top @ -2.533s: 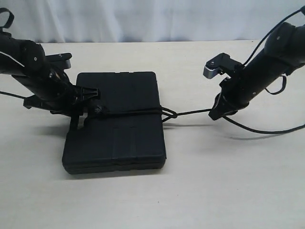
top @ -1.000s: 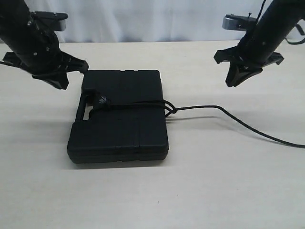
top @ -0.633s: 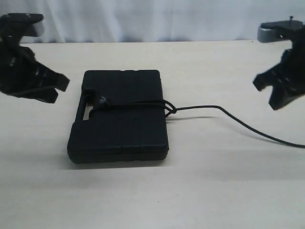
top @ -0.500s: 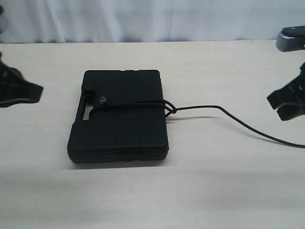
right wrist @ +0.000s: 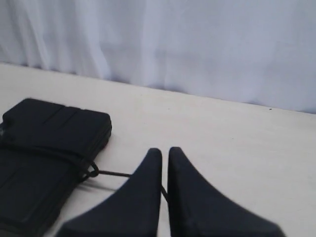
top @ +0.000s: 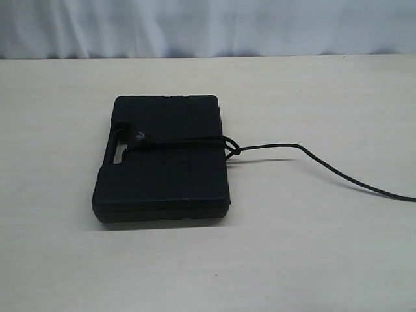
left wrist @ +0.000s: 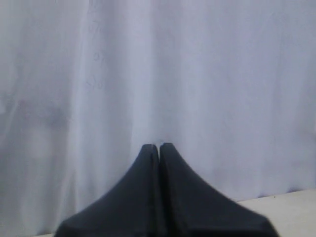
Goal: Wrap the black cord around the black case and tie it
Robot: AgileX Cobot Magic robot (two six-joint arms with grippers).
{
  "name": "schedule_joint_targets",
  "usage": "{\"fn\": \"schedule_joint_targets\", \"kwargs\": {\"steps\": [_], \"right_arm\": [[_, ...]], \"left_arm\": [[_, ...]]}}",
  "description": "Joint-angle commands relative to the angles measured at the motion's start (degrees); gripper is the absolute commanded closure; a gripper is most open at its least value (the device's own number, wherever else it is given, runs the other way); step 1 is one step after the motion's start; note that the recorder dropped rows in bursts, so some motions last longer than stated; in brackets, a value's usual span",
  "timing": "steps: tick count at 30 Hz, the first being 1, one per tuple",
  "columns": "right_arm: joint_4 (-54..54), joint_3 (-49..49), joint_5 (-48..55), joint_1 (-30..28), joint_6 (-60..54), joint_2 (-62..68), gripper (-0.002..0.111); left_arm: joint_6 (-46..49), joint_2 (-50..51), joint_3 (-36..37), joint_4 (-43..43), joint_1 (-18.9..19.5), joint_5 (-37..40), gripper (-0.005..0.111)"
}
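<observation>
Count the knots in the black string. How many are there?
2. One knot sits on top of the black case beside its handle cutout; the second knot is at the case's opposite edge, where the black cord trails off. Any underneath are hidden.

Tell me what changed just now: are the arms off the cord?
Yes. The left gripper and right gripper let go of the black cord, withdrew up and outward out of the exterior view, and are shut, empty. The cord's free end dropped onto the table. The black case barely shifted; the wrap and knot remain.
</observation>
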Motion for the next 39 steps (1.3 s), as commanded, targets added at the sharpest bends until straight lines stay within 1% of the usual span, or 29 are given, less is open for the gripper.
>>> {"fn": "schedule_joint_targets", "kwargs": {"steps": [1, 3, 8, 18, 21, 23, 25, 27, 28, 29, 33, 36, 39], "right_arm": [[3.3, 1.4, -2.6, -0.2, -1.0, -2.2, 0.104], [3.3, 1.4, -2.8, -0.2, -1.0, -2.8, 0.104], [3.3, 1.4, -2.8, -0.2, -1.0, -2.9, 0.104], [3.3, 1.4, -3.2, 6.5, -0.8, -2.9, 0.104], [1.8, 1.5, -3.0, 7.1, -0.8, -2.9, 0.104], [-7.1, 2.1, -3.2, 7.1, 0.0, -3.8, 0.104], [-21.4, 3.5, -3.2, 7.0, 0.2, -5.8, 0.104], [-33.2, 5.8, -3.2, 7.0, 0.2, -8.8, 0.104], [-36.4, 7.4, -3.2, 7.0, 0.2, -10.8, 0.104], [-37.4, 9.1, -3.2, 7.0, 0.2, -13.1, 0.104], [-34.1, 16.4, -3.2, 7.0, 0.2, -21.8, 0.104], [-33.6, 20.6, -3.2, 5.5, 0.2, -26.7, 0.104], [-33.6, 21.1, -3.1, 2.5, 0.2, -27.2, 0.104]], "left_arm": [[0.4, -0.9, 1.4, -0.9, 0.0, 1.0, 0.107], [0.4, -0.9, 1.4, -0.9, 0.0, 2.3, 0.107], [0.4, -0.9, 1.4, -0.9, 0.0, 1.9, 0.107], [0.4, -0.9, 1.4, -0.9, 0.0, 2.2, 0.107], [0.4, -0.9, 1.4, 0.4, 0.0, 2.2, 0.107], [0.4, -0.9, 1.4, 4.5, 0.0, 2.4, 0.107], [0.4, -0.9, 1.4, 9.7, 0.1, 2.4, 0.107], [0.4, -0.9, 1.4, 11.8, 0.1, 2.4, 0.107], [0.4, -0.9, 1.4, 12.5, 0.4, 2.4, 0.107], [0.4, -0.9, 1.4, 12.8, 0.8, 2.4, 0.107], [0.4, -0.9, 5.5, 13.7, 3.2, 1.8, 0.107], [0.4, -1.4, 11.7, 16.6, 4.8, 2.3, 0.107], [0.4, -5.5, 18.4, 18.7, 6.2, 2.3, 0.107]]}}
